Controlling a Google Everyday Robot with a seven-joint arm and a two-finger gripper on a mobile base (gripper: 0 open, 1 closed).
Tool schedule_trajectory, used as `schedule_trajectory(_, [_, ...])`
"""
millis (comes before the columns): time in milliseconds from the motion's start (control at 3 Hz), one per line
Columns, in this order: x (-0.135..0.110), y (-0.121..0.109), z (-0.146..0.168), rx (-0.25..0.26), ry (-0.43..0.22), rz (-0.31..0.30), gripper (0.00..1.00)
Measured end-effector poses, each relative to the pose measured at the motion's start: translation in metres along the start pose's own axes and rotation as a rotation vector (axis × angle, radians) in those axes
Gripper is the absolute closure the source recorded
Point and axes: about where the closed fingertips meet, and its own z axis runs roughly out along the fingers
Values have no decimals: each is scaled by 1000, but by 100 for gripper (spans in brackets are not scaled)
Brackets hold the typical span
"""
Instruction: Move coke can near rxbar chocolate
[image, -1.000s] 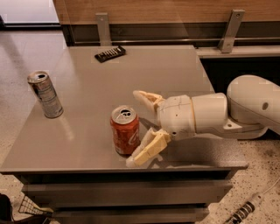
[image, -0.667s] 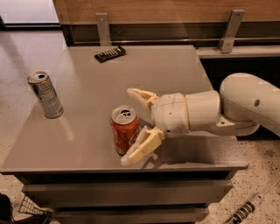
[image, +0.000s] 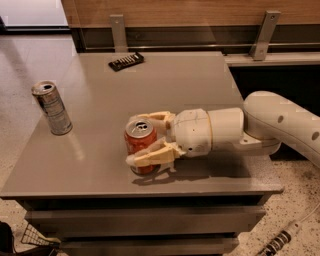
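1. The grey surface (image: 200, 90) takes up most of what I can see.
2. A white arm (image: 280, 125) reaches in from the right, low over the front part.
3. The gripper (image: 132, 141) is near the front edge, its two fingers closing around the red soda can (image: 139, 134).
4. A silver can (image: 52, 107) stands upright by the left edge.
5. The red soda can stands upright, front centre.
6. The chocolate bar (image: 126, 61) lies flat near the back edge, well apart from the red soda can.

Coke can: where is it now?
Camera view: the coke can stands near the table's front edge, between the jaws of the gripper, right of the silver can.
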Motion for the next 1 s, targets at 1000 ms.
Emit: schedule_trajectory(1000, [-4,3,5,-12,1,-7,100])
